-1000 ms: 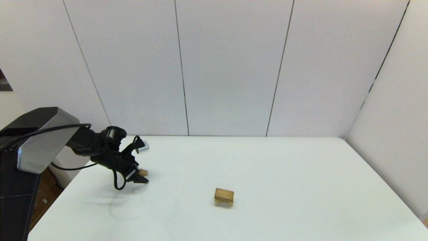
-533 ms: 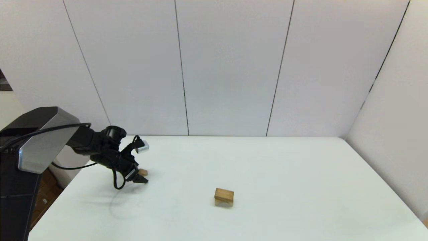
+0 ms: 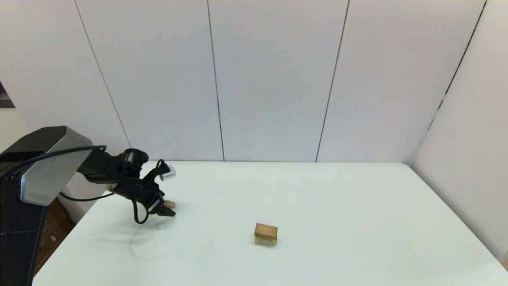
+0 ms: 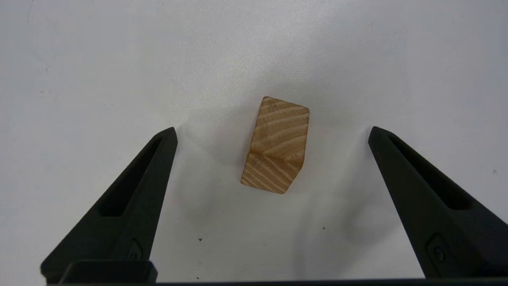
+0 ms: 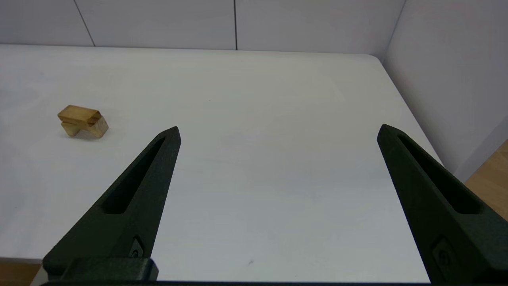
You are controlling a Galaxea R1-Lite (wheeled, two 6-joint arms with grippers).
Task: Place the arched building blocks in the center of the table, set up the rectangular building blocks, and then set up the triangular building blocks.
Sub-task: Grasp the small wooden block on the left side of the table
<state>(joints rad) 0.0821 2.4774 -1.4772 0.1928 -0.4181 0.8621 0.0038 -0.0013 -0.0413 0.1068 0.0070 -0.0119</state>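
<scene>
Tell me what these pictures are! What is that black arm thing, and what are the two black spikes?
It is a robot with two arms at a white table. One picture comes from a camera on its head, looking down at the table. The other two come from cameras on its wrists. The black spikes are the fingers of each gripper, its pinching hand.

The left gripper is open and hovers over a little wooden triangle block, holding nothing. In the head picture it is near the table's left side.

Near the middle stands an arched block with a flat block on top. The right gripper is open and empty too, resting off to the side.
</scene>
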